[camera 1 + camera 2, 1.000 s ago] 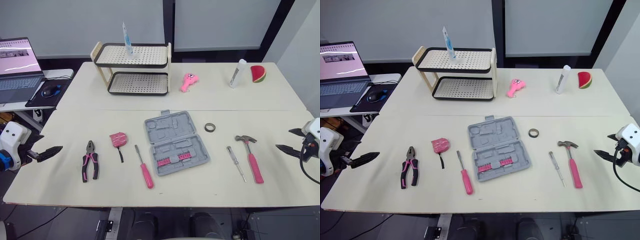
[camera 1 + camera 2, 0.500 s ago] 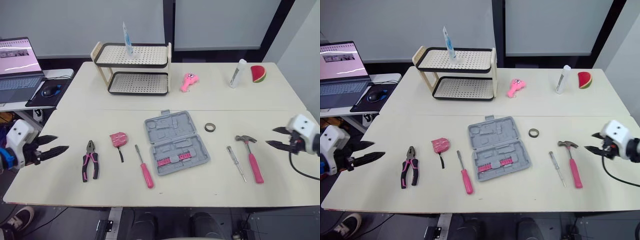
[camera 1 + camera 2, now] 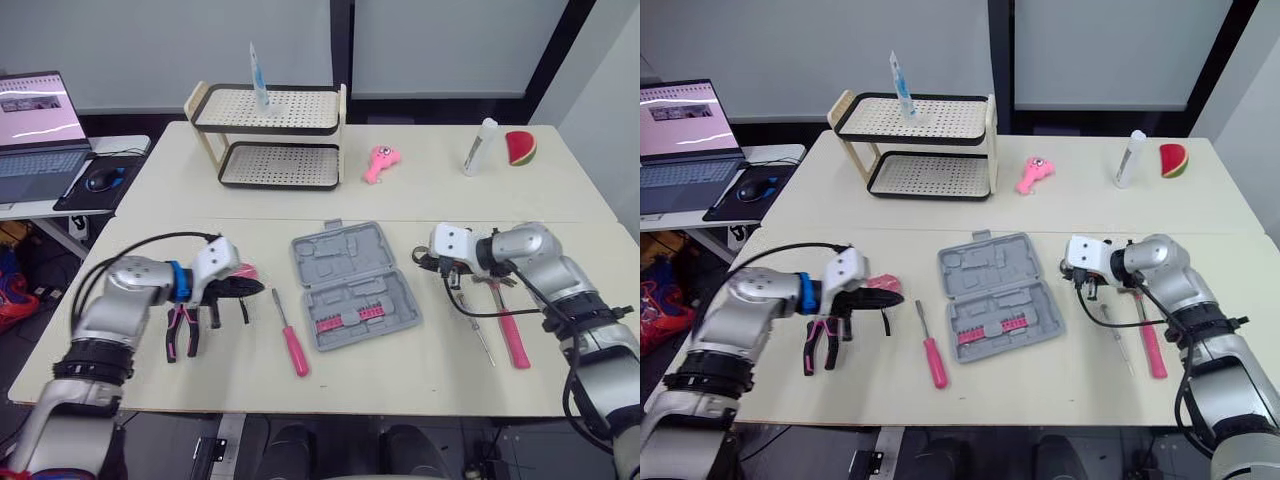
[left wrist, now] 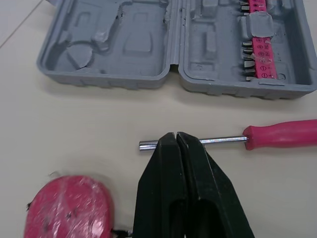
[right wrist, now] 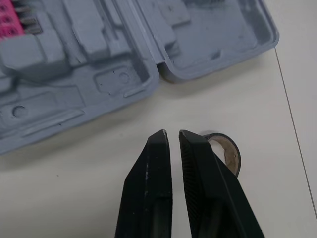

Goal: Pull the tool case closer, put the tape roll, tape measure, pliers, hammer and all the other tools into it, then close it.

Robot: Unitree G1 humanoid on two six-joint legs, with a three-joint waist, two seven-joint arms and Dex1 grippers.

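The grey tool case lay open in the middle of the worktop, both halves flat with the moulded recesses up, probably so the tools could be dropped straight in; a pink strip of bits already sat in its nearer half. The loose tools were spread to either side, seemingly so that each arm had its own share: pliers, pink tape measure and pink-handled screwdriver on the left, tape roll, small screwdriver and hammer on the right.

The left fingers were pressed together and held nothing; they pointed at the case from its left, with the screwdriver's steel shaft lying across just at their tips and the case wall beyond it, apart from them. The tape measure lay close beside them. The right fingers were all but together, with a thin empty slit between; the tape roll lay just beside one finger, partly hidden by it, and the case's edge lay ahead of the tips across bare worktop.

Neither pair touched the case, so the pull had likely not begun.
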